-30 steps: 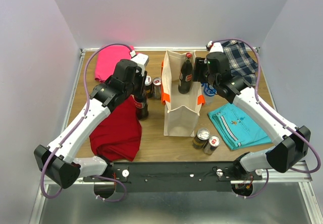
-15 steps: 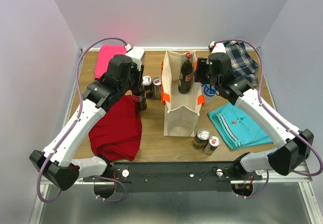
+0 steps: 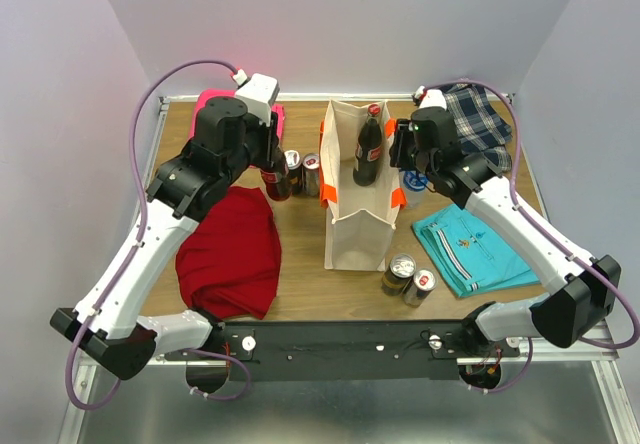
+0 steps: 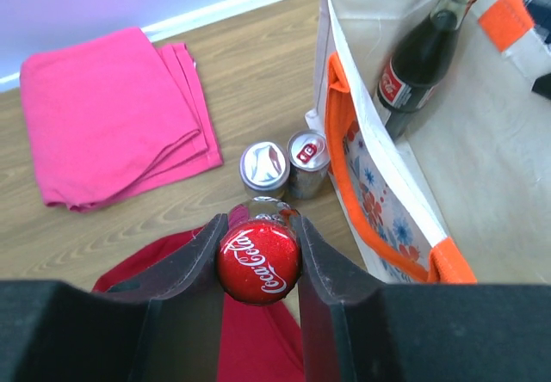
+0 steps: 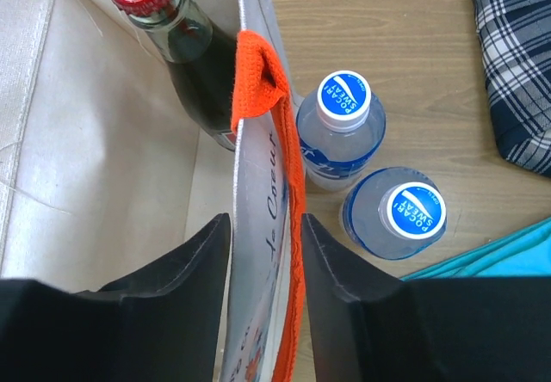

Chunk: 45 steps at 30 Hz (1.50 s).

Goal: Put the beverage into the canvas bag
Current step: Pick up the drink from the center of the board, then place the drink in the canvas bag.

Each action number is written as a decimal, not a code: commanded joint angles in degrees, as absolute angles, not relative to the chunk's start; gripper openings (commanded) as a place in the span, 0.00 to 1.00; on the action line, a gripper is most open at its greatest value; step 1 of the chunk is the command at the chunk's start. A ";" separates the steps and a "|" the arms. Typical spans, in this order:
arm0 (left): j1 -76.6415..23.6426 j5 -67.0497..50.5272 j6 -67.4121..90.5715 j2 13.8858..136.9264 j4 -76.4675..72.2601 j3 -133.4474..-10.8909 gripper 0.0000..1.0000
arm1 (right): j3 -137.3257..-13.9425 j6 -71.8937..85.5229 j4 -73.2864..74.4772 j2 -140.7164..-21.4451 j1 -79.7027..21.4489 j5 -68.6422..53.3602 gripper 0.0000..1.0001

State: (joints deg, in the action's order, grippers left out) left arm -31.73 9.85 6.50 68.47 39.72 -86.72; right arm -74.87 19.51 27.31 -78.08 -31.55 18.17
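The canvas bag [image 3: 355, 229] stands upright mid-table, cream with orange straps. One cola bottle [image 3: 368, 152] stands inside it, also seen from the left wrist [image 4: 417, 64]. My left gripper [image 3: 272, 167] is shut on the red cap of a second cola bottle [image 4: 258, 261], held off the table left of the bag, above the red cloth's edge. Its fingers [image 4: 207, 253] press both sides of the cap. My right gripper [image 5: 265, 220] straddles the bag's right wall [image 5: 254, 184] and orange strap [image 5: 258, 72], its fingers still closing.
Two cans [image 4: 264, 169] stand between the held bottle and the bag. Two water bottles [image 5: 342, 128] stand just right of the bag. Two more cans [image 3: 408, 279] stand in front of it. Red [image 3: 230, 254], pink [image 4: 112, 115], teal [image 3: 470, 244] and plaid [image 3: 478, 124] cloths lie around.
My left arm has raised the cola bottle nearly straight up. My right gripper's jaws have narrowed around the bag's wall.
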 commanded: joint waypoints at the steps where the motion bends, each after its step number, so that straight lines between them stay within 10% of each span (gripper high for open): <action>1: -31.73 11.95 4.48 64.34 29.79 -93.51 0.00 | -74.00 20.65 29.97 -77.08 -31.55 19.25 0.42; 19: -31.73 7.12 3.25 66.53 29.09 -103.17 0.00 | -74.71 21.62 31.64 -78.48 -31.55 21.36 0.01; 45: -31.73 0.00 3.96 72.15 26.46 -113.55 0.00 | -74.18 21.53 30.23 -78.66 -31.55 21.27 0.01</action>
